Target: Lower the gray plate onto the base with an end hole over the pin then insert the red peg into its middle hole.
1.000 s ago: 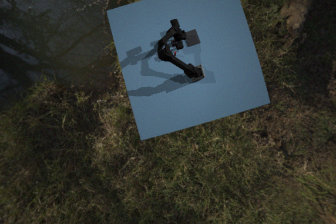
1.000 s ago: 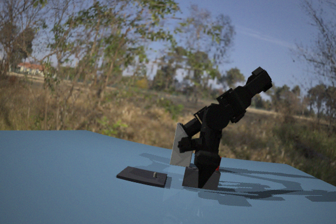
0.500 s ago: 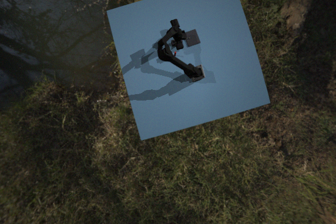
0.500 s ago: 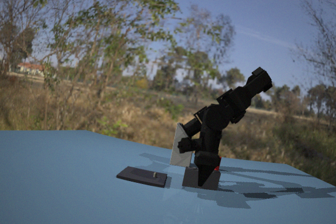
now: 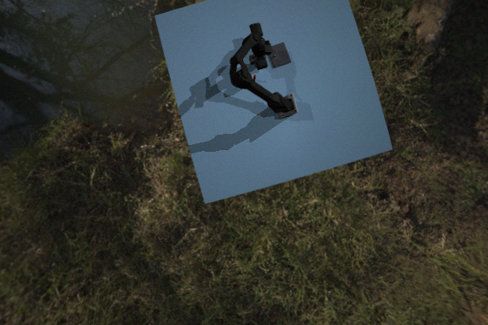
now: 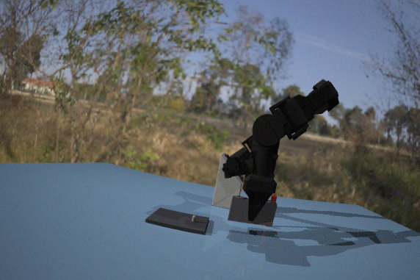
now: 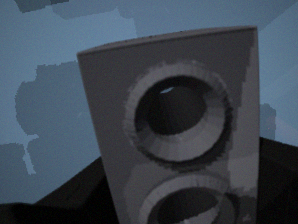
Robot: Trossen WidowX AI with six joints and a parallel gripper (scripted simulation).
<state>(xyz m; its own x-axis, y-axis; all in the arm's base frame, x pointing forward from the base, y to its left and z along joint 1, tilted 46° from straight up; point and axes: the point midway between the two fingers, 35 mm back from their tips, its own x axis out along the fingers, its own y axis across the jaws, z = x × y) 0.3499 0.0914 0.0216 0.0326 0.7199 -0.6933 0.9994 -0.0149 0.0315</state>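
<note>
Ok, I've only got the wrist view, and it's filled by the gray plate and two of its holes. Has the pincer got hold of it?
Observer: Yes. The pincer is shut on the gray plate, which is held roughly level in the exterior view.
Operator: Where's the base?
Observer: The base lies flat on the table, apart from the plate, and its pin is bare.
Operator: And the red peg?
Observer: Only the tip of the red peg shows, beyond the gray plate under the arm.
</note>
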